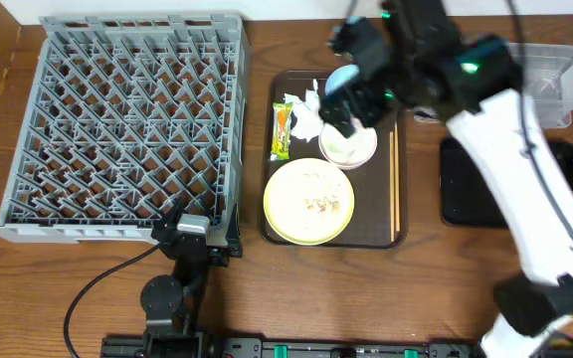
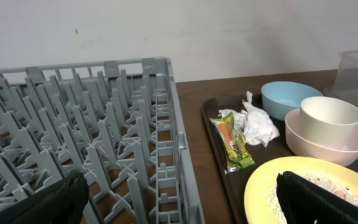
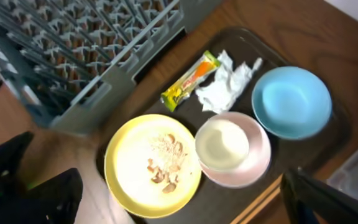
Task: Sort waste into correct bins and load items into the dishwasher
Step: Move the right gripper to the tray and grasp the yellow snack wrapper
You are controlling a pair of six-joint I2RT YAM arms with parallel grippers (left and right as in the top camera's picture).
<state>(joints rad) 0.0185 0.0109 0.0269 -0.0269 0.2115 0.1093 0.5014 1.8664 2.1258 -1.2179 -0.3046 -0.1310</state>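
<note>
The grey dish rack (image 1: 127, 119) fills the left of the table. A brown serving tray (image 1: 398, 119) holds the yellow-green plate (image 1: 308, 201) with food crumbs (image 3: 166, 163), the snack wrapper (image 1: 282, 129), the napkin (image 1: 306, 111), the light blue bowl (image 3: 291, 102), the pale cup (image 3: 222, 143) inside the small pink bowl (image 3: 257, 168), and the chopsticks (image 1: 394, 184). My right gripper (image 3: 179, 193) is open and empty, well above the tray (image 1: 349, 94), partly hiding the blue bowl from overhead. My left gripper (image 2: 185, 205) is open and empty, low at the rack's front right corner (image 1: 192, 234).
The clear tub (image 1: 555, 80) stands at the back right, and the flat black tray (image 1: 464, 189) lies in front of it, partly under my right arm. In the left wrist view the rack's right wall (image 2: 176, 143) runs between my fingers.
</note>
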